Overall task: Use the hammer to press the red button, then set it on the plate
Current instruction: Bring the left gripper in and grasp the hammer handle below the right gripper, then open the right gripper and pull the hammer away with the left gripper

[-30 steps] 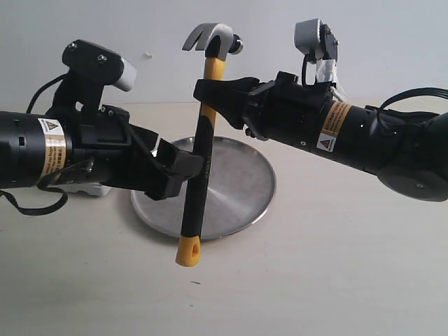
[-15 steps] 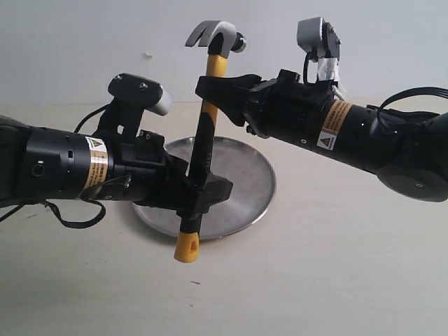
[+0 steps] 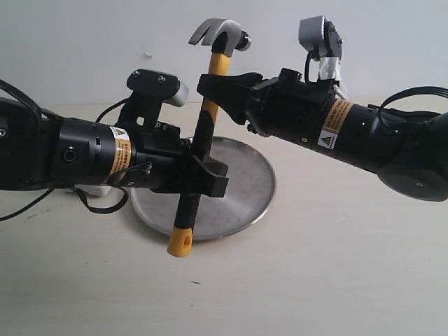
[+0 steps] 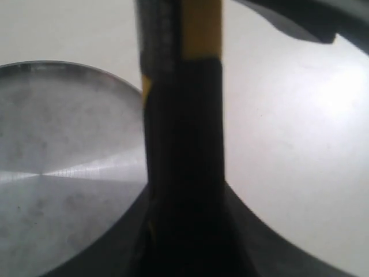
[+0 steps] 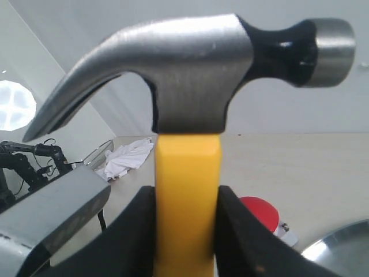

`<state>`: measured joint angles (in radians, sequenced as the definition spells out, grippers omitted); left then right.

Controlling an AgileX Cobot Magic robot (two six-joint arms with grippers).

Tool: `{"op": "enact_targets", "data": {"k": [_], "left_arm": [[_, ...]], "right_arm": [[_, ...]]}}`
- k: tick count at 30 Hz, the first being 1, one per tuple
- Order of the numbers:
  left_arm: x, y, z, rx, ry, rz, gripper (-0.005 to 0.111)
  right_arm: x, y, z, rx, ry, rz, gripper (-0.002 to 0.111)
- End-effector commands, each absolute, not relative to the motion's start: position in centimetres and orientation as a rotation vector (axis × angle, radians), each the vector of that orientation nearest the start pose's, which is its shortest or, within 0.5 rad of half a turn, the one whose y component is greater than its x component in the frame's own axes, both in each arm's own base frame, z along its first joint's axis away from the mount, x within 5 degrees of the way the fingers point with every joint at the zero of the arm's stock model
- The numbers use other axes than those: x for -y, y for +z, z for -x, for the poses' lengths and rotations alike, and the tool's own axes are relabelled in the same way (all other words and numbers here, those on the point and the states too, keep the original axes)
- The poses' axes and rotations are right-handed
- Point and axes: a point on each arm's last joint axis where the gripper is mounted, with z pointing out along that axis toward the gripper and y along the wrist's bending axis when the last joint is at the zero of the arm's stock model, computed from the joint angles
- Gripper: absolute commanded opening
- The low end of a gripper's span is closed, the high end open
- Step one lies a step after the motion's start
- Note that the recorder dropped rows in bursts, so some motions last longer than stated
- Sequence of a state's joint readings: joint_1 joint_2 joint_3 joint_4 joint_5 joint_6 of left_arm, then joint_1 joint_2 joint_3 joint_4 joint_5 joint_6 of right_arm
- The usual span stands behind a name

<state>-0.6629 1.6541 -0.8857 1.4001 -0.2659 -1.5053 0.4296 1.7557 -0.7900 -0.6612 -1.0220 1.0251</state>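
The hammer [image 3: 203, 140] stands nearly upright above the table, steel head [image 5: 196, 75] on top and yellow tip [image 3: 180, 243] low. My right gripper [image 3: 213, 89] is shut on the yellow neck just under the head, also seen in the right wrist view [image 5: 185, 231]. My left gripper [image 3: 201, 175] is shut on the black grip lower down; the left wrist view shows the handle [image 4: 184, 115] filling its jaws. The steel plate [image 3: 241, 192] lies under and behind the hammer. The red button [image 5: 262, 212] shows beyond the right jaws; in the exterior view my left arm hides it.
The plate's face [image 4: 63, 150] lies beside the handle, and its rim [image 5: 340, 248] shows in the right wrist view. A white cloth [image 5: 127, 156] lies far off. The left arm's grey camera housing [image 3: 159, 82] rises close to the hammer.
My left arm has moved right and its jaws have closed round the black grip. The hammer's yellow tip has swung a little to the left. The right arm has barely moved.
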Motion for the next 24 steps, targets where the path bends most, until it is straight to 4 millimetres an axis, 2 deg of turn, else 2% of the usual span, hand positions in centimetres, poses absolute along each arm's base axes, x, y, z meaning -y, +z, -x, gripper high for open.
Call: {"op": "enact_targets", "data": {"k": [1,7,11,18,24], "left_arm": [[23.0,21.1,-25.5,-2.129,-0.704,-0.768,0.0],[22.3,22.0,-25.8,-2.129,-0.627,-0.689,0.0],[21.4,23.2,-26.0,-2.107,-0.54,-0.633,0.0],[20.1,27.1,-25.0,-2.001,-0.529,-0.579,0.0],[17.2,30.1,-24.7,-1.944,-0.321,-0.408,0.0]], "right_arm": [[-18.6,22.8,-29.2,-1.571,1.292,0.302,0.014],[-18.6,22.8,-29.2,-1.571,1.292,0.302,0.054],[-18.6,22.9,-29.2,-1.57,1.292,0.297,0.07],[-18.6,22.9,-29.2,-1.57,1.292,0.299,0.072],[-18.7,22.8,-29.1,-1.592,1.331,0.287,0.072]]}}
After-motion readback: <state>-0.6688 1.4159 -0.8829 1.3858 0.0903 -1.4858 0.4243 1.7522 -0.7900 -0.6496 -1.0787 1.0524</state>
